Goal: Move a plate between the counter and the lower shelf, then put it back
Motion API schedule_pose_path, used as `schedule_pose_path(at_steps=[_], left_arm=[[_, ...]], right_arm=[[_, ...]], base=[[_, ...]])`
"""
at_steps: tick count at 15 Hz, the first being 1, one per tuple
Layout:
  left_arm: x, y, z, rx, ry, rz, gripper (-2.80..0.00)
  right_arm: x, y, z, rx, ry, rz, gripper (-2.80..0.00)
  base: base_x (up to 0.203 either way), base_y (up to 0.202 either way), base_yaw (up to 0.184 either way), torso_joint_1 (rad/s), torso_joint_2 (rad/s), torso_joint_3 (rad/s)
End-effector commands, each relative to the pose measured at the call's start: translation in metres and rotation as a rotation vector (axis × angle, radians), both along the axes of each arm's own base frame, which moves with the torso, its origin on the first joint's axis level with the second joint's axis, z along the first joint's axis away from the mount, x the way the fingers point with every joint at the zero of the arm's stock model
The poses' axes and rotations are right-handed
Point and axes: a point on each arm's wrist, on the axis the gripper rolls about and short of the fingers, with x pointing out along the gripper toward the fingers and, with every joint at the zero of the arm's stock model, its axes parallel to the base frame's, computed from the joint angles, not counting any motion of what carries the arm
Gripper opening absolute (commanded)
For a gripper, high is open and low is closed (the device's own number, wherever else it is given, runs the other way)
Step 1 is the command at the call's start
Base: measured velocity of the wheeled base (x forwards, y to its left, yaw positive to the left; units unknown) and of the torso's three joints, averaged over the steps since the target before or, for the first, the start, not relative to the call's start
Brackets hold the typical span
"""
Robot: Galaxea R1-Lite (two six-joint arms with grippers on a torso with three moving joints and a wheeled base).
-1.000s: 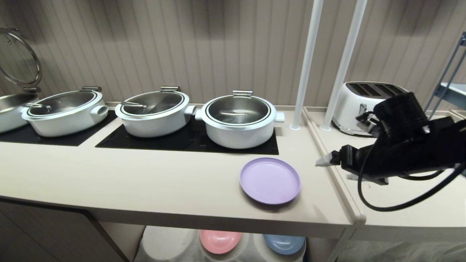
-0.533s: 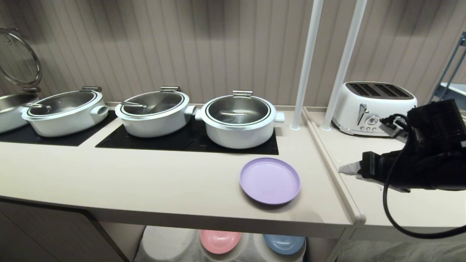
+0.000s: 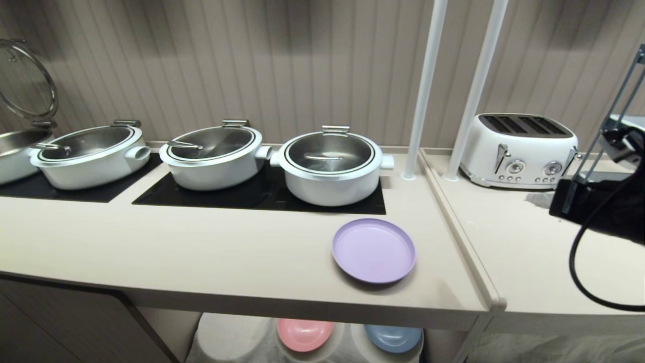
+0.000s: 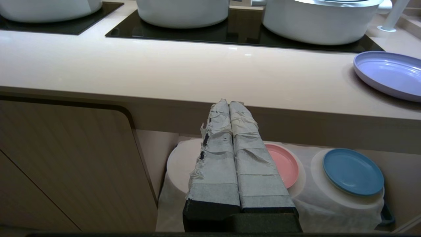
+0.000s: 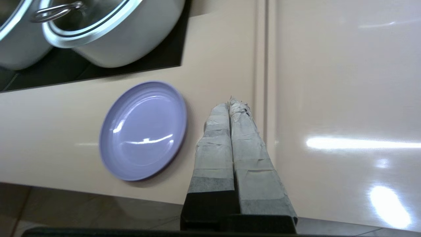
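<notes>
White pots (image 3: 330, 166), toaster (image 3: 519, 150) — pink plate (image 3: 304, 334), blue plate (image 3: 393, 337) below

Head looks down; both wrist views, perhaps lower, share the plate (image 3: 374, 250).

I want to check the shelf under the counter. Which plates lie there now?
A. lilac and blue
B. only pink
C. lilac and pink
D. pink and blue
D: the pink plate and the blue plate lie on the lower shelf, while the lilac plate rests on the counter.
</notes>
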Motion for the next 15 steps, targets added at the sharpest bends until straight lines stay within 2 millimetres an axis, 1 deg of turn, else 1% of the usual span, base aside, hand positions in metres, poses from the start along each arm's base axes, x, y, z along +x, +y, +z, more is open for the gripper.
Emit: schedule_pose_path(at_steps=[1, 4, 9, 11, 12, 13, 14, 15], left_arm=[[0.000, 0.000, 0.000, -0.001, 0.001, 0.002, -2.80], [0.000, 0.000, 0.000, -0.001, 0.001, 0.002, -2.80], [0.000, 0.000, 0.000, -0.001, 0.001, 0.000, -2.80], [0.000, 0.000, 0.000, -0.001, 0.001, 0.002, -2.80], [0.000, 0.000, 0.000, -0.001, 0.001, 0.001, -2.80], [0.000, 0.000, 0.000, -0.001, 0.001, 0.001, -2.80], [0.000, 0.000, 0.000, -0.001, 0.001, 0.002, -2.80], [0.000, 0.000, 0.000, -0.001, 0.001, 0.001, -2.80]], right_arm=[[-0.038, -0.020, -0.004, -0.070, -0.047, -0.058, -2.80], [-0.088, -0.022, -0.019, -0.115, -0.098, -0.026, -2.80], [-0.134, -0.016, -0.032, -0.184, -0.189, 0.007, -2.80], [-0.157, -0.011, -0.038, -0.223, -0.241, 0.020, -2.80], [-0.169, -0.007, -0.040, -0.230, -0.277, 0.054, -2.80], [-0.179, -0.002, -0.046, -0.232, -0.294, 0.108, -2.80], [-0.190, 0.000, -0.056, -0.239, -0.308, 0.139, -2.80], [-0.200, 0.000, -0.079, -0.257, -0.282, 0.144, -2.80]], base=[[0.000, 0.000, 0.000, 0.000, 0.00, 0.000], [0.000, 0.000, 0.000, 0.000, 0.00, 0.000], [0.000, 0.000, 0.000, 0.000, 0.00, 0.000], [0.000, 0.000, 0.000, 0.000, 0.00, 0.000], [0.000, 0.000, 0.000, 0.000, 0.00, 0.000], [0.000, 0.000, 0.000, 0.000, 0.00, 0.000], [0.000, 0.000, 0.000, 0.000, 0.00, 0.000], [0.000, 0.000, 0.000, 0.000, 0.00, 0.000]])
